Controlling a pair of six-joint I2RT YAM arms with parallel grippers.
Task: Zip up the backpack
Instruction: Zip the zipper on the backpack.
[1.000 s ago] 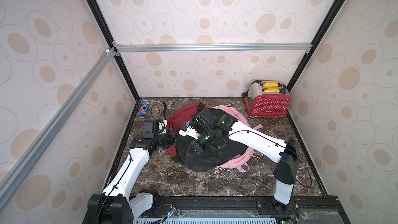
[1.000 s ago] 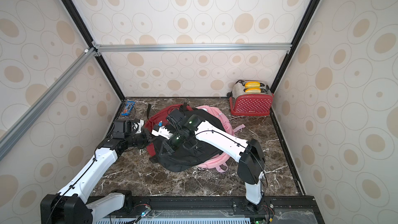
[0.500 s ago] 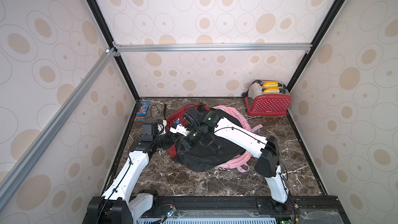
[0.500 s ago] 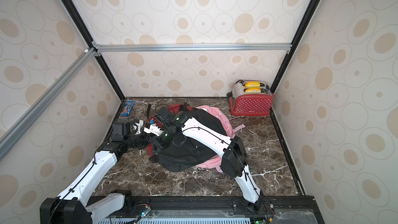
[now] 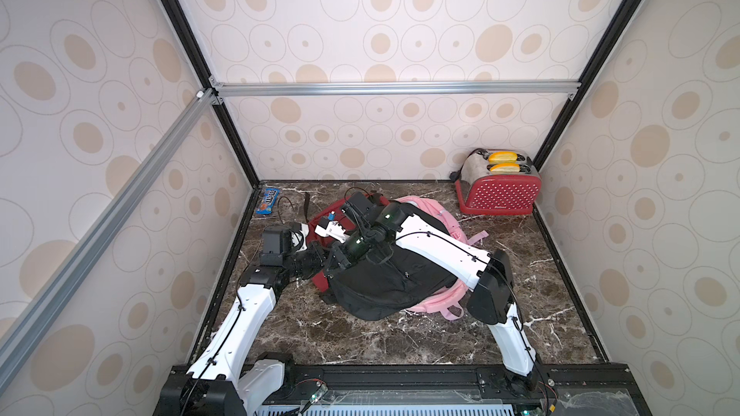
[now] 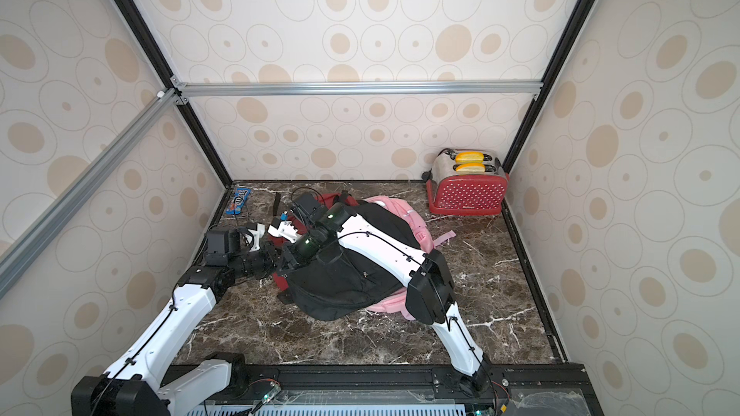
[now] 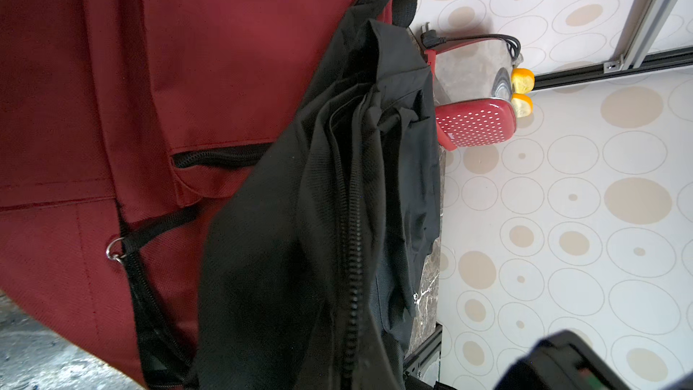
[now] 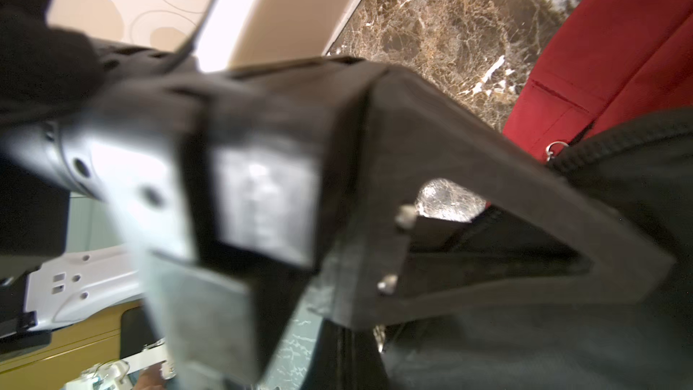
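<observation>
A black backpack (image 5: 384,286) (image 6: 340,286) lies in the middle of the marble floor, partly on top of two other bags. Both grippers meet at its left edge. My left gripper (image 5: 320,258) (image 6: 272,258) is shut on the black fabric beside the zipper (image 7: 352,256), which runs down to its hidden jaws. My right gripper (image 5: 334,264) (image 6: 286,264) is shut on the zipper pull (image 8: 379,333), a small metal piece right at its tip. Its own fingertips are hidden. The right wrist view is filled by a blurred black finger (image 8: 468,151) of the left gripper.
A red backpack (image 5: 332,214) (image 7: 187,69) lies under the black one on the left, and a pink backpack (image 5: 432,210) lies behind and under it. A red toaster (image 5: 498,194) stands in the back right corner. A blue candy packet (image 5: 267,201) lies at the back left wall.
My right gripper has slid leftward along the black backpack's edge until it is against my left gripper. Its elbow has swung left and lower. The left arm has barely moved.
</observation>
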